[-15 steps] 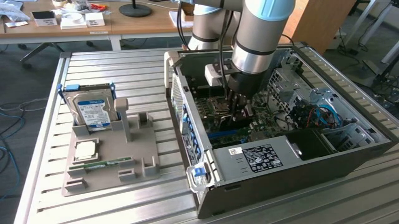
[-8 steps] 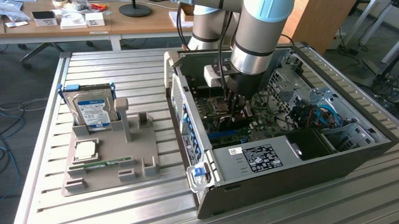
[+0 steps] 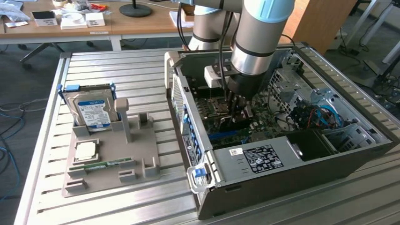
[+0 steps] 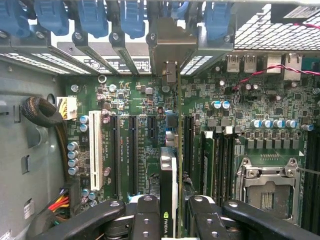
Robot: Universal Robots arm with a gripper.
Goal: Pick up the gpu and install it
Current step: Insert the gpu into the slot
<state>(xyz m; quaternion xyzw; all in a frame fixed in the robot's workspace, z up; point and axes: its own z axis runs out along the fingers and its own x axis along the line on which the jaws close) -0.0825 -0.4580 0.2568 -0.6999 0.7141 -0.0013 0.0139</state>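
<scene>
**Card in hand, inside the case**

A slatted metal table (image 3: 125, 70) carried an open computer case (image 3: 300, 173) lying on its side, with desks behind it. My gripper (image 3: 236, 110) was down inside the case, walled in on every side by its upright metal edges. The power supply (image 3: 262, 159) sat close by, and the open top above my wrist was the only free room.

My fingers (image 4: 145, 215) were clamped on the gpu (image 4: 169, 170), which stood edge-on between them. The card ran straight out past my fingertips toward the row of blue slot latches (image 4: 90, 17) at the case wall. Under it lay the motherboard (image 4: 145, 100). The black expansion slots and a white slot (image 4: 95, 150) were to one side of the card, and the memory sticks (image 4: 207, 160) and the CPU socket (image 4: 265, 187) to the other. I could not tell whether the card's lower edge had met a slot.

Well apart from my hand, outside the case, a gray holder (image 3: 106, 154) on the table propped up a hard drive (image 3: 92, 110).
</scene>
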